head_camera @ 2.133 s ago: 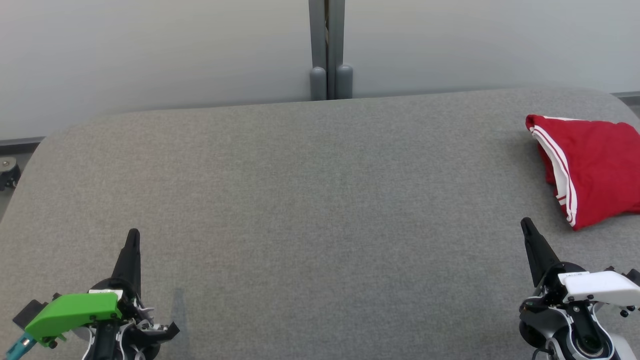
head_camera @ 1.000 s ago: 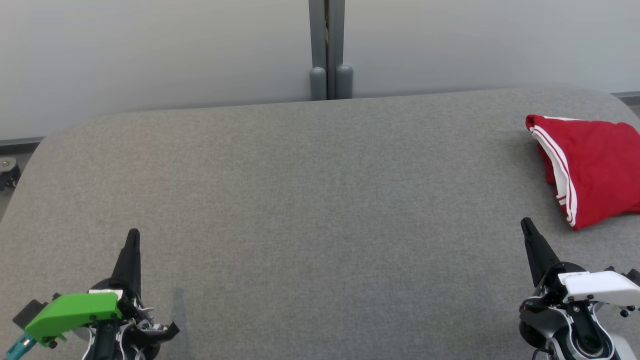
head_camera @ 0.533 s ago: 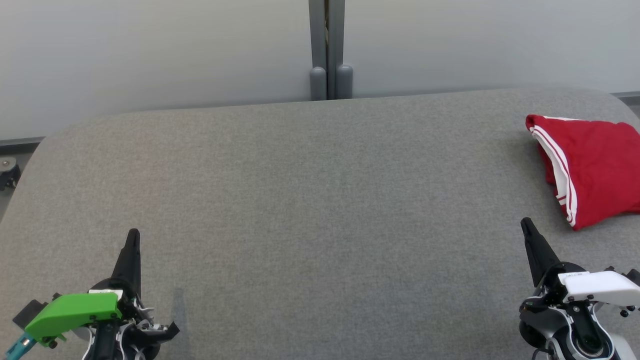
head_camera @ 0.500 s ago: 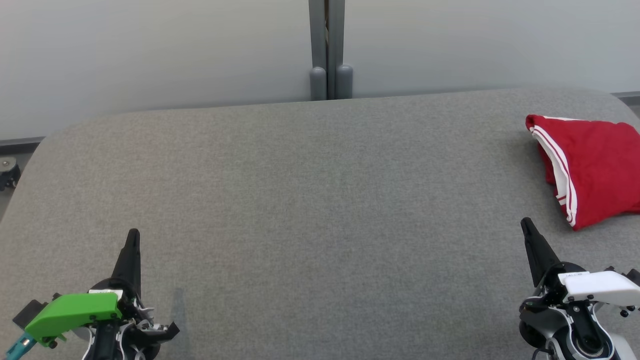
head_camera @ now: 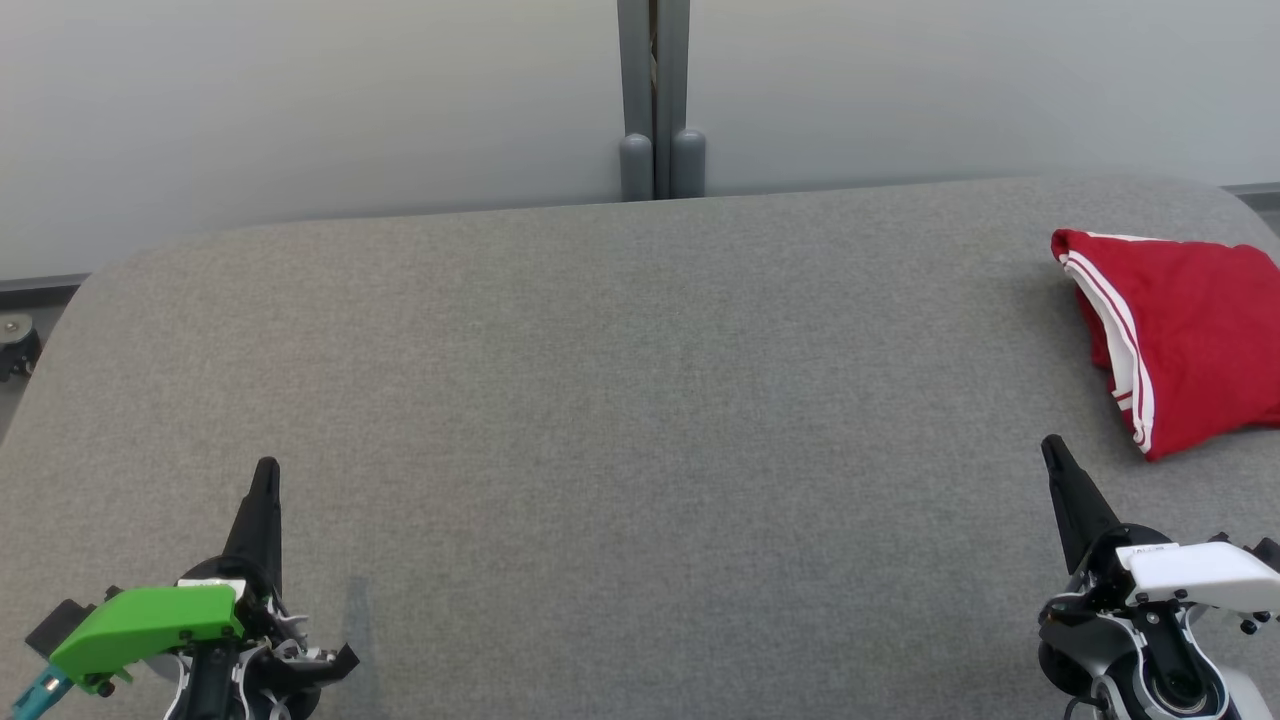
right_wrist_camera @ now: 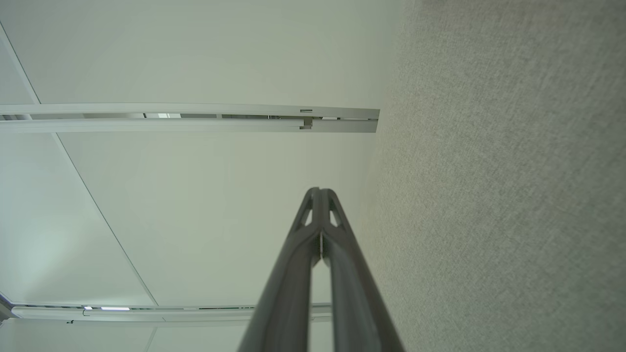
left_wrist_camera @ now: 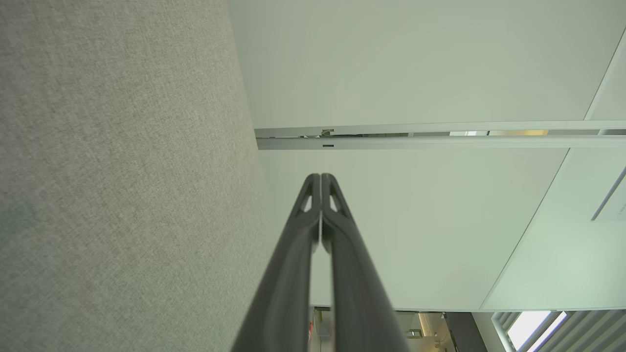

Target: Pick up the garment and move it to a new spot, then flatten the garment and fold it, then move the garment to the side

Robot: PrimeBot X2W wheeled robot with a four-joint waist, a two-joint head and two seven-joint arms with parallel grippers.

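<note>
Nothing has moved: left gripper (head_camera: 266,474) and right gripper (head_camera: 1052,452) stay closed, empty, garment (head_camera: 1190,330) untouched

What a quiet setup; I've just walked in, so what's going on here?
Nothing is being handled right now. The red garment with white stripes lies folded at the far right of the grey fabric table, untouched. The left gripper and right gripper are shut and empty near the table's front edge; the right one is closer to the garment, but apart.

Soft even light, sharp focus
</note>
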